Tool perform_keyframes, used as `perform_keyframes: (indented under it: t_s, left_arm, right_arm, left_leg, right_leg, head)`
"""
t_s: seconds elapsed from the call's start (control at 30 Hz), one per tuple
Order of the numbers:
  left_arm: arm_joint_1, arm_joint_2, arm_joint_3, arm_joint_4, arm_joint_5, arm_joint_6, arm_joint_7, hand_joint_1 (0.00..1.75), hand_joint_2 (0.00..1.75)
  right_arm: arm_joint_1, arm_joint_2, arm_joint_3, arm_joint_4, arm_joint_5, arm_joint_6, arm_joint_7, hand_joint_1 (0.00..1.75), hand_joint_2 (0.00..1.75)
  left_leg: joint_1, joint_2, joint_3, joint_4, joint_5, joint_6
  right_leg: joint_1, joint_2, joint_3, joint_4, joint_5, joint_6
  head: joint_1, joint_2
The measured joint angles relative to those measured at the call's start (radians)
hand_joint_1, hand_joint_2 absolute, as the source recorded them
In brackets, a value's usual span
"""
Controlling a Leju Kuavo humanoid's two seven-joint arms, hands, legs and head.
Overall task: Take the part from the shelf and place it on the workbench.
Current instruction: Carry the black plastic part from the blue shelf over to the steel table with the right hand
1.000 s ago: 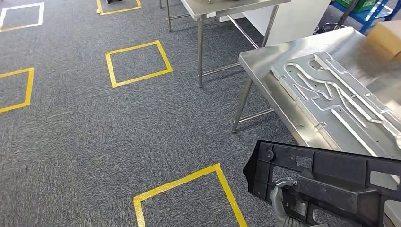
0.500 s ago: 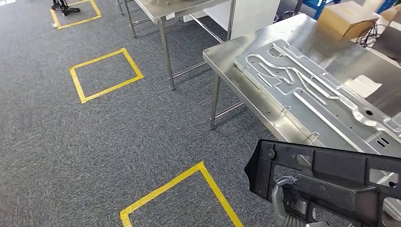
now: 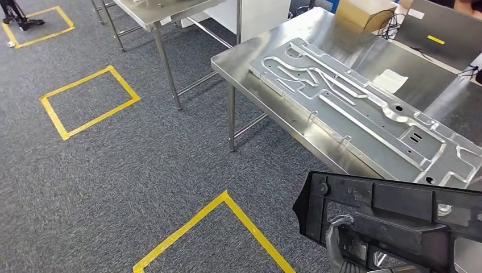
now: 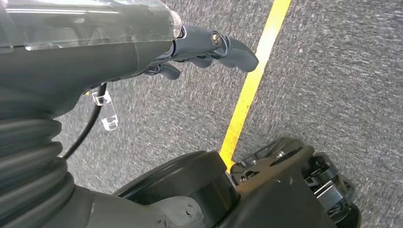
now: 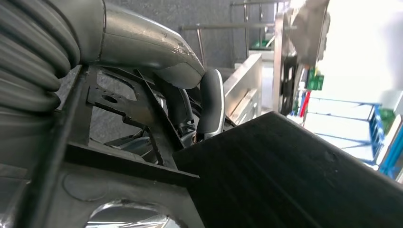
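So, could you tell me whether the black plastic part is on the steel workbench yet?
Not yet: the black plastic part is held by the right hand, short of the workbench.

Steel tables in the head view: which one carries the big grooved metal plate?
The nearer table, on the right; the grooved metal plate lies flat on it. The farther table carries no such plate.
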Motion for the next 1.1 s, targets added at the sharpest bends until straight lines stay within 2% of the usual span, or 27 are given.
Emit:
perform_keyframes:
  t_s: [0.03, 0.1, 0.13, 0.17, 0.23, 0.3, 0.33, 0.37, 0.4, 0.43, 0.47, 0.5, 0.53, 0.57, 0.63, 0.67, 0.7, 0.77, 0.8, 0.83, 0.87, 0.9, 0.93, 1.0, 1.03, 1.07, 1.1]
  left_arm:
    - [0.0, 0.0, 0.0, 0.0, 0.0, -0.001, 0.002, 0.0, 1.75]
    - [-0.002, 0.0, 0.0, 0.0, 0.0, -0.002, 0.009, 0.0, 1.75]
    - [-0.003, 0.0, 0.0, 0.0, 0.0, -0.002, 0.012, 0.0, 1.75]
    - [-0.003, 0.001, 0.0, 0.0, 0.001, -0.001, 0.016, 0.0, 1.75]
    - [-0.004, 0.001, 0.001, 0.0, 0.002, -0.001, 0.019, 0.0, 1.75]
    - [-0.009, 0.001, 0.001, 0.0, 0.005, -0.002, 0.019, 0.0, 1.75]
    - [-0.011, 0.001, 0.001, 0.0, 0.005, -0.002, 0.019, 0.0, 1.75]
    - [-0.012, 0.001, 0.001, 0.0, 0.006, -0.002, 0.02, 0.0, 1.75]
    - [-0.011, 0.001, 0.001, 0.0, 0.006, -0.002, 0.021, 0.0, 1.75]
    - [-0.01, 0.001, 0.001, 0.0, 0.006, -0.003, 0.022, 0.0, 1.75]
    - [-0.008, 0.002, 0.002, 0.0, 0.007, -0.004, 0.022, 0.0, 1.75]
    - [-0.006, 0.002, 0.002, 0.0, 0.008, -0.006, 0.022, 0.0, 1.75]
    - [-0.005, 0.002, 0.002, 0.0, 0.009, -0.008, 0.021, 0.0, 1.75]
    - [-0.005, 0.003, 0.002, 0.0, 0.011, -0.01, 0.02, 0.0, 1.75]
    - [-0.007, 0.001, 0.002, 0.0, 0.012, -0.014, 0.019, 0.0, 1.75]
    - [-0.008, -0.001, 0.002, 0.0, 0.011, -0.015, 0.019, 0.0, 1.75]
    - [-0.007, -0.002, 0.003, 0.0, 0.011, -0.016, 0.019, 0.0, 1.75]
    - [-0.005, -0.002, 0.003, 0.0, 0.011, -0.017, 0.018, 0.0, 1.75]
    - [-0.003, -0.002, 0.003, 0.0, 0.011, -0.017, 0.018, 0.0, 1.75]
    - [-0.003, -0.002, 0.003, 0.0, 0.011, -0.017, 0.018, 0.0, 1.75]
    - [-0.002, -0.002, 0.003, 0.0, 0.01, -0.017, 0.018, 0.0, 1.75]
    - [-0.002, -0.002, 0.003, 0.0, 0.01, -0.017, 0.018, 0.0, 1.75]
    - [-0.002, -0.002, 0.003, 0.0, 0.01, -0.017, 0.018, 0.0, 1.75]
    - [-0.002, -0.002, 0.003, 0.0, 0.009, -0.017, 0.018, 0.0, 1.75]
    - [-0.002, -0.002, 0.003, 0.0, 0.009, -0.017, 0.018, 0.0, 1.75]
    - [-0.002, -0.002, 0.003, 0.0, 0.008, -0.017, 0.019, 0.0, 1.75]
    - [-0.003, -0.002, 0.003, 0.0, 0.008, -0.017, 0.019, 0.0, 1.75]
  right_arm:
    - [0.001, 0.0, 0.0, 0.0, 0.001, 0.0, 0.001, 1.75, 1.75]
    - [0.003, 0.0, 0.0, 0.0, 0.003, 0.0, 0.004, 1.75, 1.75]
    - [0.004, 0.0, 0.0, 0.0, 0.004, 0.0, 0.006, 1.75, 1.75]
    - [0.004, 0.0, 0.0, 0.0, 0.004, 0.0, 0.008, 1.75, 1.75]
    - [0.002, 0.0, 0.0, 0.0, 0.007, 0.001, 0.009, 1.75, 1.75]
    - [0.001, 0.0, 0.0, 0.001, 0.008, 0.001, 0.011, 1.75, 1.75]
    - [0.001, 0.0, 0.0, 0.002, 0.009, 0.002, 0.012, 1.75, 1.75]
    - [0.001, 0.0, 0.0, 0.003, 0.009, 0.002, 0.012, 1.75, 1.75]
    - [0.001, 0.0, 0.0, 0.003, 0.01, 0.002, 0.013, 1.75, 1.75]
    - [0.001, 0.0, 0.0, 0.003, 0.011, 0.001, 0.014, 1.75, 1.75]
    - [0.001, 0.0, 0.0, 0.004, 0.012, 0.001, 0.016, 1.75, 1.75]
    - [0.0, 0.0, 0.0, 0.004, 0.013, 0.0, 0.017, 1.75, 1.75]
    - [0.0, 0.0, 0.0, 0.005, 0.015, -0.001, 0.019, 1.75, 1.75]
    - [0.001, 0.0, 0.0, 0.005, 0.017, -0.002, 0.022, 1.75, 1.75]
    - [0.003, 0.0, 0.0, 0.006, 0.021, -0.006, 0.025, 1.75, 1.75]
    - [0.004, 0.0, 0.0, 0.005, 0.023, -0.009, 0.027, 1.75, 1.75]
    - [0.004, 0.0, 0.0, 0.005, 0.025, -0.012, 0.029, 1.75, 1.75]
    - [0.002, 0.0, 0.0, 0.006, 0.028, -0.016, 0.031, 1.75, 1.75]
    - [0.001, 0.0, 0.0, 0.006, 0.029, -0.017, 0.033, 1.75, 1.75]
    - [0.001, 0.0, 0.0, 0.007, 0.03, -0.017, 0.034, 1.75, 1.75]
    - [0.001, 0.0, 0.0, 0.007, 0.031, -0.017, 0.035, 1.75, 1.75]
    - [0.001, 0.0, 0.0, 0.008, 0.032, -0.018, 0.036, 1.75, 1.75]
    - [0.001, 0.0, 0.0, 0.009, 0.033, -0.018, 0.037, 1.75, 1.75]
    - [0.0, 0.0, 0.0, 0.009, 0.033, -0.018, 0.038, 1.75, 1.75]
    - [-0.001, 0.0, 0.0, 0.008, 0.034, -0.018, 0.039, 1.75, 1.75]
    - [-0.001, 0.0, 0.0, 0.008, 0.034, -0.018, 0.039, 1.75, 1.75]
    - [0.0, 0.0, 0.0, 0.008, 0.034, -0.018, 0.04, 1.75, 1.75]
  left_leg:
    - [-0.003, 0.008, 0.001, 0.001, -0.002, -0.004]
    - [-0.005, 0.021, 0.005, 0.001, -0.006, -0.012]
    - [-0.003, 0.011, 0.005, 0.007, -0.013, -0.018]
    - [-0.001, -0.01, -0.002, 0.026, -0.028, -0.024]
    - [0.004, -0.062, -0.044, 0.123, -0.087, -0.034]
    - [0.006, -0.079, -0.101, 0.253, -0.14, -0.037]
    - [0.006, -0.08, -0.116, 0.287, -0.143, -0.038]
    - [0.006, -0.081, -0.114, 0.284, -0.126, -0.037]
    - [0.007, -0.085, -0.097, 0.244, -0.093, -0.035]
    - [0.008, -0.097, -0.07, 0.179, -0.052, -0.031]
    - [0.009, -0.123, -0.045, 0.116, -0.022, -0.027]
    - [0.01, -0.145, -0.027, 0.064, -0.005, -0.023]
    - [0.011, -0.163, -0.019, 0.035, 0.0, -0.02]
    - [0.01, -0.17, -0.018, 0.027, -0.004, -0.017]
    - [0.011, -0.15, -0.018, 0.018, 0.003, -0.007]
    - [0.013, -0.138, -0.016, 0.014, 0.008, 0.0]
    - [0.015, -0.124, -0.016, 0.009, 0.012, 0.006]
    - [0.012, -0.095, -0.019, 0.006, 0.015, 0.012]
    - [0.011, -0.08, -0.021, 0.007, 0.015, 0.013]
    - [0.009, -0.065, -0.022, 0.007, 0.015, 0.013]
    - [0.009, -0.051, -0.022, 0.008, 0.014, 0.013]
    - [0.008, -0.038, -0.021, 0.008, 0.013, 0.012]
    - [0.008, -0.026, -0.019, 0.008, 0.011, 0.011]
    - [0.005, -0.006, -0.014, 0.009, 0.006, 0.005]
    - [0.003, 0.001, -0.013, 0.009, 0.004, 0.0]
    - [0.001, 0.008, -0.011, 0.009, 0.002, -0.004]
    - [-0.001, 0.016, -0.009, 0.008, 0.001, -0.009]
  right_leg:
    - [0.004, -0.007, 0.008, -0.019, -0.001, -0.006]
    - [0.004, 0.013, 0.005, -0.021, 0.002, -0.016]
    - [0.002, 0.023, 0.005, -0.024, 0.004, -0.021]
    - [-0.001, 0.032, 0.005, -0.027, 0.007, -0.026]
    - [-0.005, 0.051, 0.004, -0.03, 0.011, -0.035]
    - [-0.004, 0.07, 0.003, -0.029, 0.012, -0.039]
    - [-0.004, 0.082, 0.003, -0.027, 0.012, -0.039]
    - [-0.004, 0.096, 0.003, -0.025, 0.012, -0.039]
    - [-0.004, 0.111, 0.004, -0.023, 0.012, -0.039]
    - [-0.005, 0.125, 0.004, -0.021, 0.012, -0.038]
    - [-0.004, 0.139, 0.002, -0.017, 0.011, -0.036]
    - [-0.004, 0.151, -0.003, -0.013, 0.012, -0.031]
    - [-0.005, 0.162, -0.01, -0.011, 0.015, -0.025]
    - [-0.006, 0.172, -0.017, -0.01, 0.019, -0.018]
    - [-0.009, 0.185, -0.026, -0.01, 0.026, -0.004]
    - [-0.007, 0.169, -0.032, -0.001, 0.02, 0.001]
    - [-0.005, 0.143, -0.045, 0.025, 0.003, 0.005]
    - [-0.003, 0.085, -0.094, 0.133, -0.061, 0.012]
    - [-0.005, 0.074, -0.125, 0.198, -0.09, 0.016]
    - [-0.007, 0.07, -0.144, 0.243, -0.104, 0.018]
    - [-0.009, 0.067, -0.147, 0.256, -0.099, 0.02]
    - [-0.009, 0.063, -0.129, 0.227, -0.076, 0.02]
    - [-0.009, 0.054, -0.094, 0.166, -0.043, 0.018]
    - [-0.003, 0.017, -0.02, 0.033, 0.0, 0.008]
    - [0.001, 0.006, 0.0, -0.005, 0.006, 0.001]
    - [0.005, 0.001, 0.006, -0.02, 0.004, -0.005]
    - [0.007, 0.011, 0.004, -0.021, 0.005, -0.01]
  head:
    - [-0.001, 0.0]
    - [-0.002, 0.0]
    - [-0.002, 0.0]
    - [-0.004, 0.0]
    - [-0.007, 0.0]
    - [-0.007, 0.0]
    - [-0.007, 0.0]
    - [-0.007, 0.0]
    - [-0.007, 0.0]
    - [-0.008, 0.0]
    - [-0.007, 0.0]
    - [-0.007, 0.0]
    - [-0.007, 0.0]
    - [-0.007, 0.0]
    - [-0.006, 0.0]
    - [-0.004, 0.0]
    - [0.0, 0.0]
    - [0.008, 0.0]
    - [0.01, 0.0]
    - [0.01, 0.0]
    - [0.01, 0.0]
    - [0.01, 0.0]
    - [0.01, 0.0]
    - [0.01, 0.0]
    - [0.009, 0.0]
    - [0.008, 0.0]
    - [0.007, 0.0]
